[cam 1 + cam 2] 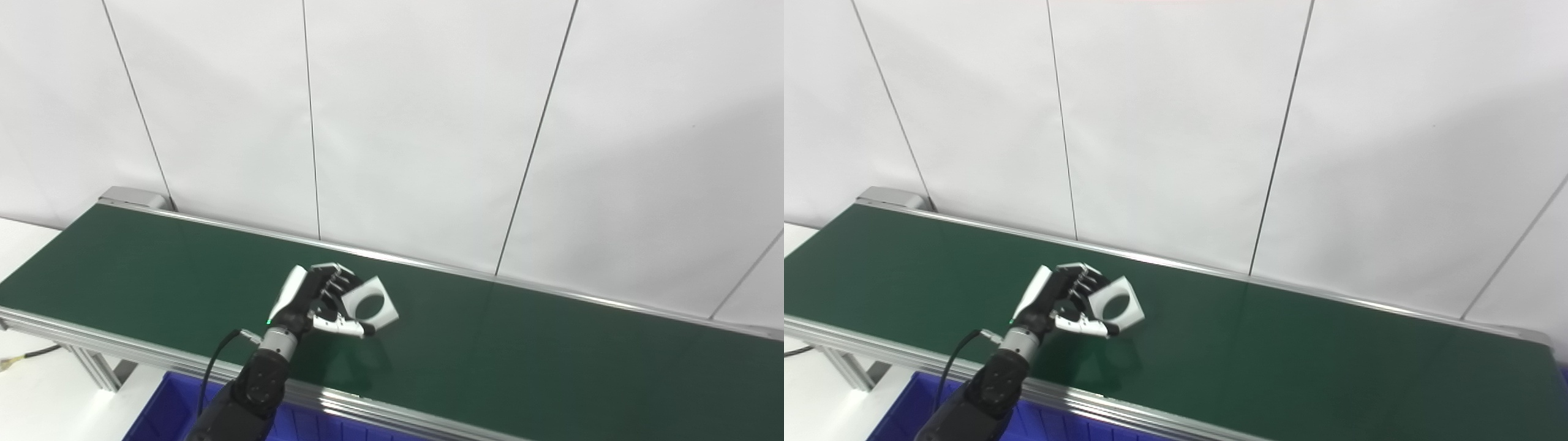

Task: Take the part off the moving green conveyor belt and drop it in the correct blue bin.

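My left hand [312, 301] is raised above the green conveyor belt [520, 349], shut on a white square part with a round hole [370, 301]. The part is tilted, pinched between the thumb below and the fingers behind it, and it casts a shadow on the belt underneath. In the right eye view the same hand [1053, 303] grips the part [1116, 308]. A blue bin [165, 413] shows at the bottom edge, just in front of the belt and under my left forearm. My right hand is not in view.
The belt's aluminium rail [153, 355] runs along the near side, with a leg frame [92, 367] at the left. A white panelled wall [429, 122] stands directly behind the belt. A cable [30, 355] lies at the far left.
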Robot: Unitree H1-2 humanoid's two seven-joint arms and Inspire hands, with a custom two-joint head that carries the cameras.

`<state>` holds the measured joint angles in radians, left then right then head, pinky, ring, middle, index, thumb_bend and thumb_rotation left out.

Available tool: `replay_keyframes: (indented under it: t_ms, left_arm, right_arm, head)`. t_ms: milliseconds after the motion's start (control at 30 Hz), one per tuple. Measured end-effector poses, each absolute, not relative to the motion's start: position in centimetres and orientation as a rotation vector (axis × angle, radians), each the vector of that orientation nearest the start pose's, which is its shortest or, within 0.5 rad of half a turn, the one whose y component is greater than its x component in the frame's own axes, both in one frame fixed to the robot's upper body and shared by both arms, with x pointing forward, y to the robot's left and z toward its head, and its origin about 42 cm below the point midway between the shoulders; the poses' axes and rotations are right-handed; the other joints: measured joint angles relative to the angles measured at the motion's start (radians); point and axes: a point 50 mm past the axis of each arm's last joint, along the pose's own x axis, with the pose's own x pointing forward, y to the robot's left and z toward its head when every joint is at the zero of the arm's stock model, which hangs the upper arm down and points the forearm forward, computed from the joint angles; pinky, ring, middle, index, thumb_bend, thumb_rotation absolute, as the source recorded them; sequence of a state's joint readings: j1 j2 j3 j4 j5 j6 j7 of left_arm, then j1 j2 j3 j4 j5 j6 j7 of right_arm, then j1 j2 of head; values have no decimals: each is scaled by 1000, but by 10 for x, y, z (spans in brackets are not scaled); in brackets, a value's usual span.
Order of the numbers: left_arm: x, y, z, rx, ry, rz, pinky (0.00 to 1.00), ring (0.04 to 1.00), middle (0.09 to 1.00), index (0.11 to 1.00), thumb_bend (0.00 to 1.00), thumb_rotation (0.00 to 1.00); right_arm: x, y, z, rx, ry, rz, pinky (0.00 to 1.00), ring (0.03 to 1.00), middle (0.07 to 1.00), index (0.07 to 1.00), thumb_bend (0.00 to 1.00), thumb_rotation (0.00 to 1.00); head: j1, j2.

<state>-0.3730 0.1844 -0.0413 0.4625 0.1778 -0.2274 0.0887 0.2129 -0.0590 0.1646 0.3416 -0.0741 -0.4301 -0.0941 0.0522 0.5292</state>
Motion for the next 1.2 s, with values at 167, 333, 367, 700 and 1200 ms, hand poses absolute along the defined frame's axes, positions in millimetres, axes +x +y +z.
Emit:
replay_keyframes:
  t_ms: [167, 333, 367, 700, 1200]
  left_arm:
    - [388, 251, 160, 233, -280, -54, 366, 440, 493, 511, 479, 0]
    - [361, 257, 186, 108, -328, -133, 343, 431, 496, 523, 476, 0]
    - [356, 259, 187, 83, -318, -152, 342, 430, 496, 527, 476, 0]
    - [317, 298, 183, -108, -256, -382, 393, 433, 470, 529, 479, 0]
    - [253, 305, 155, -124, -22, -744, 289, 422, 472, 504, 503, 0]
  right_arm:
    - [176, -203, -15, -107, 115, 62, 604, 690, 749, 780, 696, 1]
    - [175, -200, -15, -116, 114, 73, 597, 684, 748, 778, 700, 3]
    - [175, -200, -15, -117, 113, 74, 596, 681, 746, 779, 699, 2]
    - [170, -190, -7, -116, 88, 82, 621, 703, 767, 795, 666, 0]
    - [161, -189, 1, -135, 64, 88, 621, 709, 768, 790, 663, 19]
  head:
    - [-8, 8]
    - [-14, 20]
    - [-20, 28]
    - [-49, 87]
    - [-57, 195]
